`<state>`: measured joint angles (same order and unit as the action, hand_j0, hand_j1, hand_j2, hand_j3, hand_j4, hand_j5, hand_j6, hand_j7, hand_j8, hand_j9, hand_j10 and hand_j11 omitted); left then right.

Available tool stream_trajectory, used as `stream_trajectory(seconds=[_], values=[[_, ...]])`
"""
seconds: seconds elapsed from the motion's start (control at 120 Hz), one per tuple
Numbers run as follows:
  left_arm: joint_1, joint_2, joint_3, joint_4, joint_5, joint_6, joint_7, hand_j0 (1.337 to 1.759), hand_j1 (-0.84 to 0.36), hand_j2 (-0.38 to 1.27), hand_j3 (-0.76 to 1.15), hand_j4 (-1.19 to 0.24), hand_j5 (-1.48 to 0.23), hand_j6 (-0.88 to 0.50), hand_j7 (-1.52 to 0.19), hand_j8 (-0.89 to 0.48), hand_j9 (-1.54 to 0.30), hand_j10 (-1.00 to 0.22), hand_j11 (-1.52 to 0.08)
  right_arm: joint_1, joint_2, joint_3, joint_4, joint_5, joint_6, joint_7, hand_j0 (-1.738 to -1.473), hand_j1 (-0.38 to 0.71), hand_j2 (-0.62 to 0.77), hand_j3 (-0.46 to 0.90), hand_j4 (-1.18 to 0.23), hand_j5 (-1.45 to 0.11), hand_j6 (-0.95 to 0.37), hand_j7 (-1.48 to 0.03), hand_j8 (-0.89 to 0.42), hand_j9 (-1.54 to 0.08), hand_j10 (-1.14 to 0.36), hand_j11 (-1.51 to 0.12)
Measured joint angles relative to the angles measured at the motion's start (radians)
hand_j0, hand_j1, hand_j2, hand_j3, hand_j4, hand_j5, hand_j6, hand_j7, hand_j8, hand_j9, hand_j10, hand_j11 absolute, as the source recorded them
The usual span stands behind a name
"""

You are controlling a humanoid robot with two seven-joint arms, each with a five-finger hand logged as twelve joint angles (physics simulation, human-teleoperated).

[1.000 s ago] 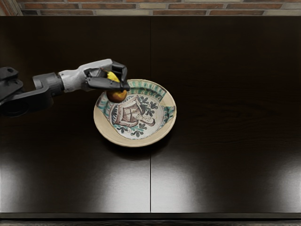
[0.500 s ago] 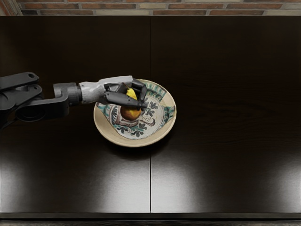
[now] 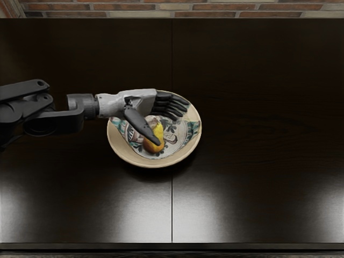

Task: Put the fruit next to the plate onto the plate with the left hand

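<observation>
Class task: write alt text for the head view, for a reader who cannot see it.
A yellow-orange fruit lies on a patterned plate on a dark table. The robot's left hand, reaching in from the left, hovers over the plate with its fingers spread open, holding nothing.

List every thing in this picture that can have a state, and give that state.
left hand: open, fingers spread over the plate, grasping nothing.
fruit: lying on the plate, under the thumb, not grasped.
plate: right way up on the table, holding the fruit.
right hand: out of view.
</observation>
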<state>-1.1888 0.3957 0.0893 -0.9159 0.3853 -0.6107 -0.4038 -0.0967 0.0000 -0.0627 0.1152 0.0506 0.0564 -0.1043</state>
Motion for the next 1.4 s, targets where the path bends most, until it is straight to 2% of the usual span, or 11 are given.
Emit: stream_trajectory(seconds=[0.167,0.375,0.575,0.875,1.4], values=[[-0.014,0.012,-0.003,0.003,-0.021,0.000,0.003,1.658,0.22,0.02,0.00,-0.11,-0.14,-0.11,-0.14,-0.11,-0.14,-0.10,-0.14,0.000,0.000,0.000,0.000,0.000,0.000,0.000,-1.658,-0.32,0.00,0.00,-0.02,-0.03,-0.02,-0.03,-0.02,-0.03,-0.02,-0.03],[-0.031,0.068,0.000,0.016,-0.077,0.000,0.003,1.658,0.30,0.01,0.00,-0.04,-0.05,-0.04,-0.05,-0.04,-0.05,-0.04,-0.05,0.000,0.000,0.000,0.000,0.000,0.000,0.000,-1.658,-0.32,0.00,0.00,-0.02,-0.03,-0.02,-0.03,-0.02,-0.03,-0.02,-0.03],[-0.035,0.180,0.005,0.017,-0.108,0.000,0.016,1.658,0.32,0.01,0.00,-0.02,-0.03,-0.02,-0.03,-0.02,-0.03,-0.02,-0.03,0.000,0.000,0.000,0.000,0.000,0.000,0.000,-1.658,-0.32,0.00,0.00,-0.02,-0.03,-0.02,-0.03,-0.02,-0.03,-0.02,-0.03],[-0.035,0.262,0.009,0.017,-0.148,0.000,0.023,1.658,0.32,0.01,0.00,-0.03,-0.03,-0.03,-0.03,-0.03,-0.03,-0.03,-0.03,0.000,0.000,0.000,0.000,0.000,0.000,0.000,-1.658,-0.32,0.00,0.00,-0.02,-0.03,-0.02,-0.03,-0.02,-0.03,-0.02,-0.03],[-0.038,0.290,0.049,0.015,-0.137,0.000,0.033,1.658,0.34,0.00,0.00,-0.01,-0.01,-0.01,-0.01,-0.01,-0.01,-0.01,-0.01,0.000,0.000,0.000,0.000,0.000,0.000,0.000,-1.658,-0.32,0.00,0.00,-0.02,-0.03,-0.02,-0.03,-0.02,-0.03,-0.02,-0.03]])
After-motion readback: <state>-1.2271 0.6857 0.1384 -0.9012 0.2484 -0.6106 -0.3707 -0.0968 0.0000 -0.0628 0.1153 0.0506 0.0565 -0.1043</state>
